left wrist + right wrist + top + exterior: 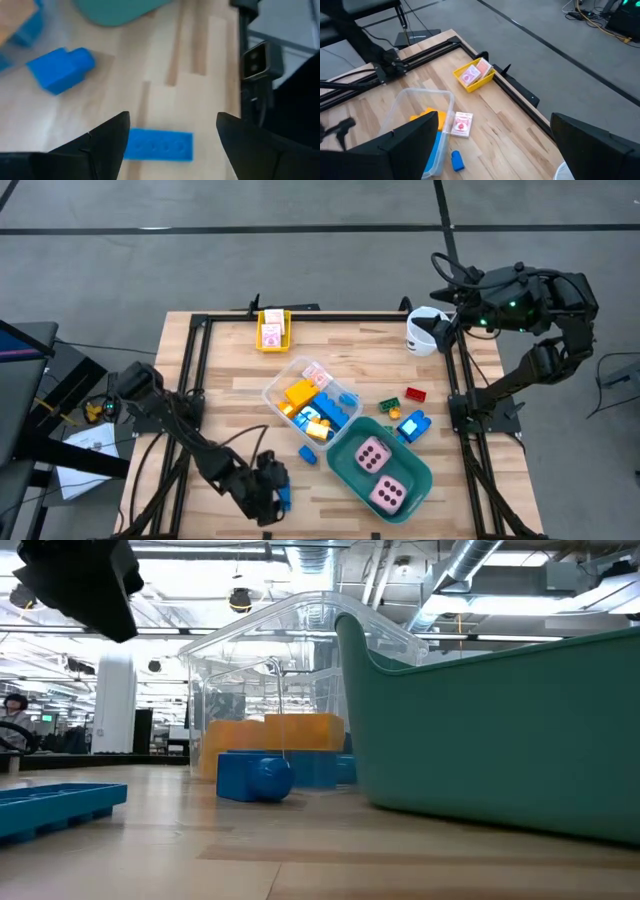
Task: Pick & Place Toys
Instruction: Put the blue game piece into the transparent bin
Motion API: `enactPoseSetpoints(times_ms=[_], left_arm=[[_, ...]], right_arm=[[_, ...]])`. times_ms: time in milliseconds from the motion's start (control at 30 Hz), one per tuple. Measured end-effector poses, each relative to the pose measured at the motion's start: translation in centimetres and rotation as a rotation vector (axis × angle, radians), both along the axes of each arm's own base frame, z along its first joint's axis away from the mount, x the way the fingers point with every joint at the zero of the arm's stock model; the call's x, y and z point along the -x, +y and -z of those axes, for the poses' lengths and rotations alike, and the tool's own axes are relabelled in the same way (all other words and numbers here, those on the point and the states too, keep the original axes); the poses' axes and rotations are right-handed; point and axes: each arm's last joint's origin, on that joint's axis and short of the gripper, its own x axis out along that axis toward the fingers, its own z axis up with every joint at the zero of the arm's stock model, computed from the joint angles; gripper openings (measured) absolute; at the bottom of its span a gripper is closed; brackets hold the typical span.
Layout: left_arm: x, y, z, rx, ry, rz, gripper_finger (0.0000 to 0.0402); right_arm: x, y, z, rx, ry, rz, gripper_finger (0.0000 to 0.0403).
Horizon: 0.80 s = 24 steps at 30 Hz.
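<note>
- high view: left gripper [277, 498] sits low at the near edge of the table [230, 360], left of centre, directly over a flat blue brick [284, 498]. its fingers are spread, nothing between them yet.
- left wrist view: the flat blue brick [158, 145] lies on the wood between the two dark fingers [107, 137], studs down, long side running across the gap. not touched as far as i can see.
- a chunkier blue brick [60, 70] lies a little further in, just beside the teal tub [120, 10].
- right gripper [446, 328] waits off the far right corner, next to the white cup [424, 330], fingers wide apart and empty.
- other toys: clear box [310, 395] at table centre holds orange, yellow and blue bricks plus a pink-white card; two pink dice [380, 475] sit in the teal tub [352, 475] near the near right; loose green, red and blue bricks [405, 412] lie right of the clear box; a yellow tray [273, 330] with cards sits at the far edge.
- handling judgement: the flat brick looks light, rigid, smooth plastic, probably slippery and low to the wood. best taken across its narrow width at mid-length, fingers nearly down on the table surface; a grip toward one end would likely let it pivot or skid.
</note>
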Motion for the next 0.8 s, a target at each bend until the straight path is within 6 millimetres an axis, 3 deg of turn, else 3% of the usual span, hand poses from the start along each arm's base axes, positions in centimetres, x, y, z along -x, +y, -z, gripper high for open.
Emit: enactPoseSetpoints(times_ms=[467, 800], left_arm=[[1.6, 0.8, -0.9, -0.038, 0.077, -0.011, 0.0294], [1.1, 0.0, 1.8, 0.23, 0.16, -0.414, 0.0294]], right_arm=[[0.0, 1.3, 0.0, 0.002, -0.009, -0.059, 0.0375], [0.0, 1.5, 0.0, -0.019, -0.024, -0.053, 0.0375]])
